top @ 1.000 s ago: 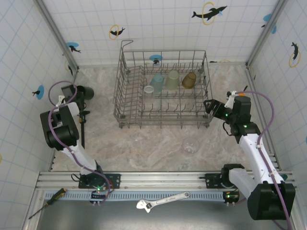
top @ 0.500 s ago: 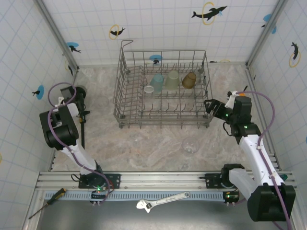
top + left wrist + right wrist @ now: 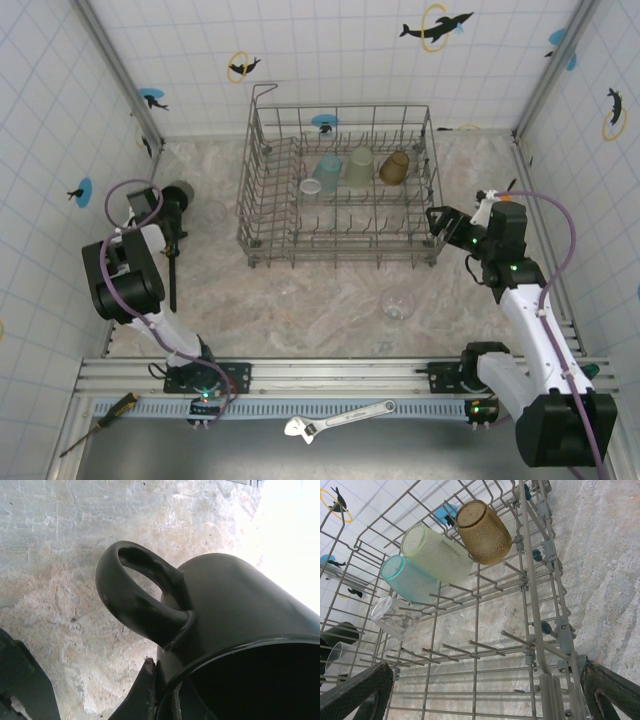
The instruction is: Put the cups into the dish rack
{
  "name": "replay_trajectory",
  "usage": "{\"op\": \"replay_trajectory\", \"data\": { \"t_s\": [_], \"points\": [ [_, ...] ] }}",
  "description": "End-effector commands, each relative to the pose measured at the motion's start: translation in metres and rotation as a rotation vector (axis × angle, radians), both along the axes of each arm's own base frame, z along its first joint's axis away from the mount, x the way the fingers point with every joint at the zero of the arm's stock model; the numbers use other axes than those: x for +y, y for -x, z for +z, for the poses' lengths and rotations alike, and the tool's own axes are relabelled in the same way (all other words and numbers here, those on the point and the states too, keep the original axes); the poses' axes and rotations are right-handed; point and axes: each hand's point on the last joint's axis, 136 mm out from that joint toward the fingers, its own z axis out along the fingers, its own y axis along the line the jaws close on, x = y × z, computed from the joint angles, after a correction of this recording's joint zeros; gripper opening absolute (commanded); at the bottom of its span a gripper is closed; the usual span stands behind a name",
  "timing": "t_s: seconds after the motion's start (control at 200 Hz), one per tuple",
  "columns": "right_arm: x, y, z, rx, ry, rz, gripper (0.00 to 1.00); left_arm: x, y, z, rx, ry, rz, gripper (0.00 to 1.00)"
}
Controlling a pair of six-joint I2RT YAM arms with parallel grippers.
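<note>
Top view: left gripper [image 3: 175,203], far left on the table [image 3: 300,295], clenched on the black mug [image 3: 182,188]; right gripper [image 3: 440,222] gapes wide, empty, just beside the dish rack [image 3: 340,250]. Left wrist: mug's rim pressed against the fingertip [image 3: 146,690], handle pointing up-left. Right wrist: teal tumbler [image 3: 410,580], pale green tumbler [image 3: 437,552] and amber tumbler [image 3: 482,532] lean among the rack's tines

A silver wrench [image 3: 338,418] lies on the grey ledge before the bench [image 3: 300,300]. A yellow-handled screwdriver [image 3: 97,421] lies at the ledge's left end, well apart. Dolphin stickers [image 3: 436,27] dot the tiled walls.
</note>
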Motion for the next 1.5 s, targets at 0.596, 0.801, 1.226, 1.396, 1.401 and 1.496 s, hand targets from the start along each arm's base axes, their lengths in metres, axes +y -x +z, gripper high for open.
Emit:
{"op": "replay_trajectory", "data": {
  "t_s": [0.596,0.801,1.226,1.396,1.401,1.496],
  "points": [
    [0.022,0.003,0.045,-0.076,-0.029,0.038,1.00,-0.003,0.021,0.077,-0.316,-0.063,-0.023,0.00],
    [0.028,0.006,0.045,-0.076,-0.032,0.046,1.00,-0.006,0.028,0.097,-0.391,-0.062,-0.031,0.00],
    [0.037,0.008,0.050,-0.079,-0.036,0.064,1.00,-0.027,0.047,0.128,-0.582,-0.043,-0.102,0.00],
    [0.043,0.009,0.051,-0.083,-0.049,0.075,1.00,-0.037,0.045,0.147,-0.650,-0.040,-0.162,0.00],
    [0.043,0.009,0.051,-0.084,-0.050,0.075,1.00,-0.037,0.045,0.148,-0.652,-0.039,-0.164,0.00],
    [0.047,0.009,0.051,-0.084,-0.054,0.082,1.00,-0.042,0.048,0.150,-0.681,-0.022,-0.184,0.00]
  ]
}}
